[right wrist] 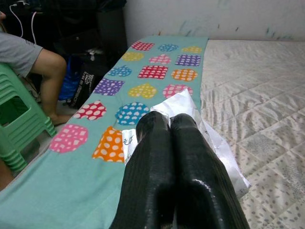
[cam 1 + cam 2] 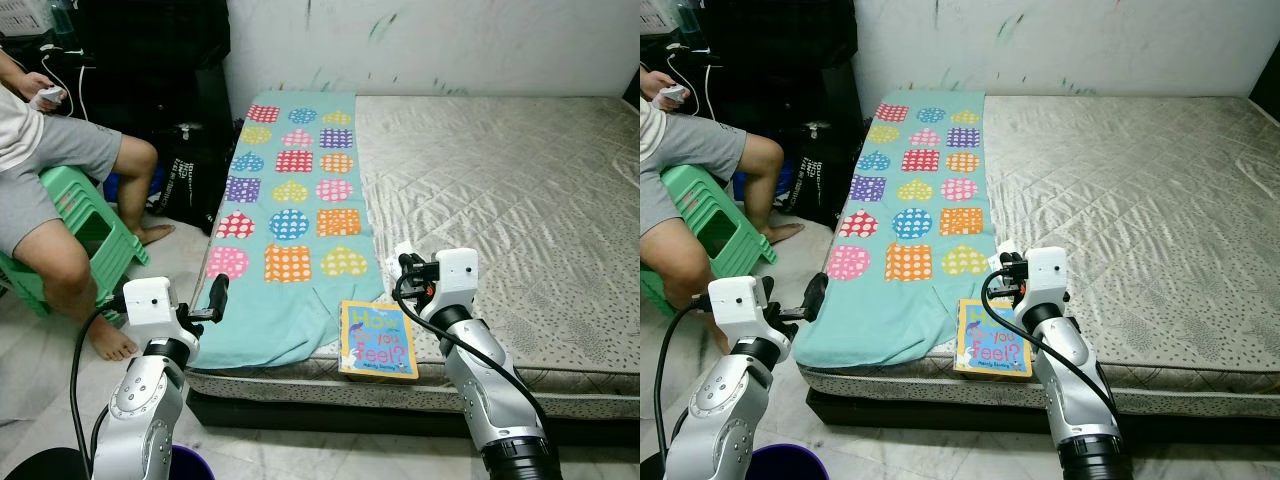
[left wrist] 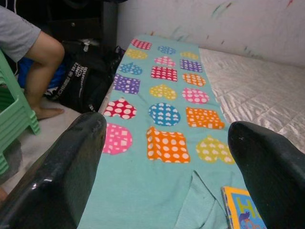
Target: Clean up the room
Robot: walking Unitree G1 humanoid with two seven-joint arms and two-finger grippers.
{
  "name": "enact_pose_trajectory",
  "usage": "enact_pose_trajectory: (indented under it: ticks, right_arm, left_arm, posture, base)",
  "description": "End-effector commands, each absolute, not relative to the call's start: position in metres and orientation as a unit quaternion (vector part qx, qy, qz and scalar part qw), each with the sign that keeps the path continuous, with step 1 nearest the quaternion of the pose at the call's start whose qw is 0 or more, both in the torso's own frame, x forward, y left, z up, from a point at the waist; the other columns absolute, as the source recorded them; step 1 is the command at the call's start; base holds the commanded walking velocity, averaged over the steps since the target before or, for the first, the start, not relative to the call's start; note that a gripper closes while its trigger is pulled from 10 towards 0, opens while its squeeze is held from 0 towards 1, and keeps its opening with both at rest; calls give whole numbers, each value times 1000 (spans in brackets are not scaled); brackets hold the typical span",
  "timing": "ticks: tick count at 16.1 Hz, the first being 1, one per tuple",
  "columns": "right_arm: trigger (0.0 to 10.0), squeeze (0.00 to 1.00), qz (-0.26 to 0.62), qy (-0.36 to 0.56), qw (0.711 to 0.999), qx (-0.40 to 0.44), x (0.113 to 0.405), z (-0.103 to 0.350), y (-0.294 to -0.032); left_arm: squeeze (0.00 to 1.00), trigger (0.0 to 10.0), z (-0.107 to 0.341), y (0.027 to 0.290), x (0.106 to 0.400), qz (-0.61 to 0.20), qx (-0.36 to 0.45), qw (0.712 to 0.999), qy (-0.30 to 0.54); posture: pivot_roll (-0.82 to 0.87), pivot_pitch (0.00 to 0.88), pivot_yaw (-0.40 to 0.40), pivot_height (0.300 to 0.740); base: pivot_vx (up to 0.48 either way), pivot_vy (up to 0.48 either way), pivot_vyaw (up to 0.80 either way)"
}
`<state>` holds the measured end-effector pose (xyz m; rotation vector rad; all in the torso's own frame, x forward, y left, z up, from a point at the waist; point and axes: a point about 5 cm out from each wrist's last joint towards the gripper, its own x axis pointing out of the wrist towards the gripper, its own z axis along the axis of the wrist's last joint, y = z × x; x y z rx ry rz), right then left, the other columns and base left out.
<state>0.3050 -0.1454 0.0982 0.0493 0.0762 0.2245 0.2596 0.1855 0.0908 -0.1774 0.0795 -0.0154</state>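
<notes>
My right gripper (image 2: 404, 259) hovers over the mattress's front part, shut on a crumpled white wrapper (image 1: 179, 103) that sticks out past its black fingers (image 1: 162, 143). Just below and left of it, a children's book (image 2: 378, 342) with a yellow and blue cover lies at the mattress's front edge. A teal towel (image 2: 285, 200) with coloured dotted hearts and squares covers the mattress's left strip and hangs over the front. My left gripper (image 2: 219, 292) is held off the bed's left front corner, open and empty, its fingers (image 3: 71, 162) spread wide.
The grey quilted mattress (image 2: 500, 170) lies on a dark bed base against the wall. A person (image 2: 50, 180) sits on a green stool (image 2: 90, 225) at the left. A black bag (image 2: 190, 175) stands beside the bed. A purple bin (image 2: 790, 462) is below my left arm.
</notes>
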Motion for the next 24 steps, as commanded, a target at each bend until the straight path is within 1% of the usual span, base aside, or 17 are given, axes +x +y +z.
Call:
enact_pose_trajectory:
  ticks: [1, 2, 8, 10, 24]
  right_arm:
    - [10000, 0, 118, 35, 992, 19, 305, 102, -144]
    - [10000, 0, 84, 20, 996, 21, 305, 104, -158]
    - [10000, 0, 101, 18, 995, 12, 299, 102, -153]
    - [10000, 0, 103, 19, 994, 14, 297, 102, -153]
    - [10000, 0, 117, 21, 993, 11, 295, 102, -150]
  left_arm:
    - [0, 10000, 95, 186, 260, -9, -88, 996, 35]
    - [0, 10000, 94, 193, 259, 8, -76, 997, 29]
    - [0, 10000, 94, 193, 253, 8, -74, 997, 34]
    - [0, 10000, 94, 191, 252, 6, -74, 997, 35]
    - [0, 10000, 96, 187, 254, 6, -80, 996, 33]
  posture:
    - [0, 0, 0, 740]
    - [-126, 0, 32, 740]
    - [-115, 0, 38, 740]
    - [-116, 0, 39, 740]
    - [-119, 0, 31, 740]
  base:
    - [0, 0, 0]
    - [0, 0, 0]
    - [0, 0, 0]
    - [0, 0, 475]
    - [0, 0, 800]
